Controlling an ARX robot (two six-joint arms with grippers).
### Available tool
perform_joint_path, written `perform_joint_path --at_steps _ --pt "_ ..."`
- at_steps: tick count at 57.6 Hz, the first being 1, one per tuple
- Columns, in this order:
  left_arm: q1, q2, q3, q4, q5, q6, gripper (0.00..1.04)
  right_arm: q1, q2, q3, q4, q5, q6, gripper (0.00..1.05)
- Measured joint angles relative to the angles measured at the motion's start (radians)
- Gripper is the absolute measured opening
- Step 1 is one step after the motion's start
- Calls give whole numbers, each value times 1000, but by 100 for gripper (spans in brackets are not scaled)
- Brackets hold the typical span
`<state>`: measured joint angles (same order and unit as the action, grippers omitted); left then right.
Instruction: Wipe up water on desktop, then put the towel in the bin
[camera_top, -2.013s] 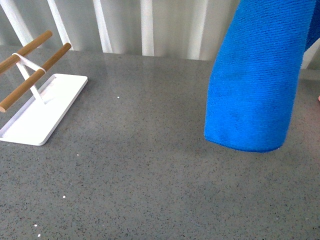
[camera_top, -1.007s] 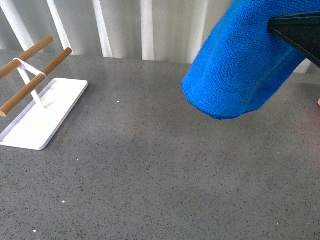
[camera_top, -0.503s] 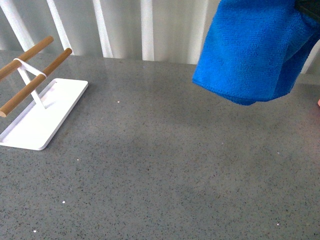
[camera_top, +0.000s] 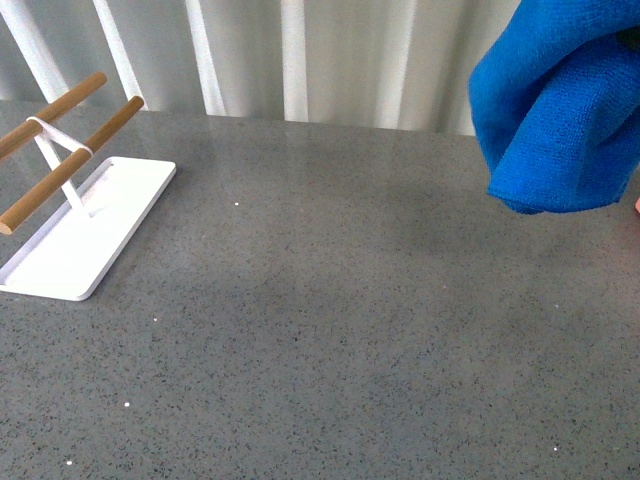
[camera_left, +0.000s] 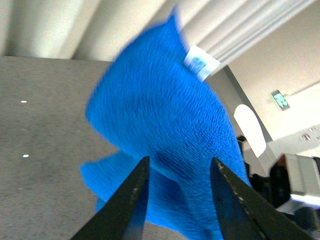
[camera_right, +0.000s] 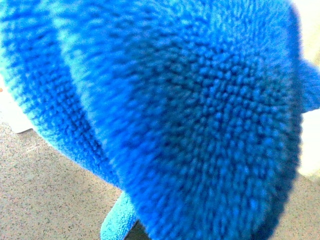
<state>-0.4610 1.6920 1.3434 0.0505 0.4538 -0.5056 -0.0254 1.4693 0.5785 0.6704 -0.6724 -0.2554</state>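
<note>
The bright blue towel (camera_top: 560, 110) hangs bunched in the air at the front view's upper right, above the dark-grey speckled desktop (camera_top: 330, 320). My right gripper is shut on the towel, but the cloth (camera_right: 165, 110) fills the right wrist view and hides its fingers. My left gripper (camera_left: 177, 167) is open, its two dark fingers apart, with the towel (camera_left: 165, 120) and its small white tag (camera_left: 200, 62) hanging some way beyond them, not between them. I see no water on the desktop. The bin is out of view.
A white rectangular tray (camera_top: 85, 225) carrying a rack of wooden rods (camera_top: 70, 160) stands at the desktop's far left. Pale curtains (camera_top: 300, 55) run behind the desktop's far edge.
The towel has swung to the right, and is now bunched higher at the right edge of the front view. The tray has not moved.
</note>
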Motion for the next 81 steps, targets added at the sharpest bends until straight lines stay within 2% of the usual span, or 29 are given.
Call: perform_joint_path --at_steps 14,21,35,51,52,53,55,59,62,71,76,78,81 --pt "192 -33 -102 -13 25 58 81 -18 -3 0 -14 7 -11 4" --pt "301 -105 -193 -37 47 143 99 -28 -3 0 -13 15 -11 4" --pt "442 -303 -388 -63 89 324 98 -36 3 -5 -7 54 -14 4" --pt "603 -496 -562 -61 135 401 98 -38 16 -12 -14 94 -26 4" --pt "601 -511 -591 -2 83 412 95 -38 16 -12 -14 95 -26 4" --pt "602 -535 -650 126 -37 432 89 -38 16 -12 -14 95 -27 4" --pt "608 -568 -732 285 -156 453 82 -39 16 -12 -15 97 -28 4" --pt "614 -642 -891 518 -297 476 66 -42 16 -12 -19 105 -29 4" --pt "611 -671 -935 558 -311 480 59 -46 16 -12 -21 105 -29 4" --pt "568 -771 -1074 586 -347 494 23 -57 14 -12 -38 119 -37 4" --pt "555 -811 -1114 586 -360 496 9 -60 13 -12 -46 128 -38 4" --pt "551 -828 -1126 586 -367 495 3 -60 12 -12 -48 134 -40 4" --pt "546 -849 -1142 586 -374 498 4 -59 11 -12 -51 138 -42 4"
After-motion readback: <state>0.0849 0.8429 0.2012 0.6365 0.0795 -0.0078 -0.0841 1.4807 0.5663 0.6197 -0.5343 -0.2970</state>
